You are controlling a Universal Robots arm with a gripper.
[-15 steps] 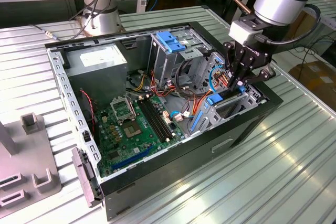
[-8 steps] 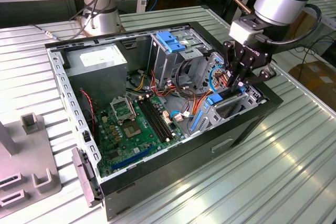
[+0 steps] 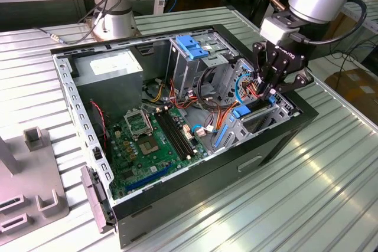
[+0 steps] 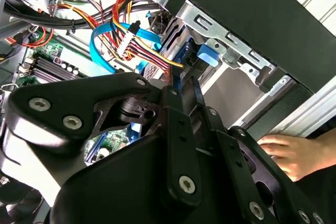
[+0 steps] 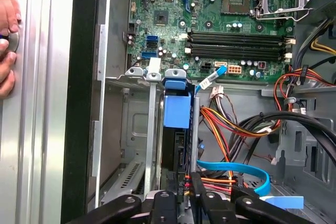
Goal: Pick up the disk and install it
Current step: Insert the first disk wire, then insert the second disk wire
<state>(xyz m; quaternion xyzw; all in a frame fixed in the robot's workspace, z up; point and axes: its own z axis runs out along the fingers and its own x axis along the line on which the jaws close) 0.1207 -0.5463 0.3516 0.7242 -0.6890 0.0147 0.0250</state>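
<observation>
At the right of the exterior view, the gripper (image 3: 273,88) holds a small cable connector beside the disk (image 5: 177,109) in its bay inside the computer case (image 3: 277,140); installing seems underway, calling for a straight push.

Green motherboard (image 3: 150,140), blue-railed disk (image 5: 176,108), black end effector (image 3: 273,84)

No legible text, label or number anywhere except ROBOTIQ on the gripper
</observation>
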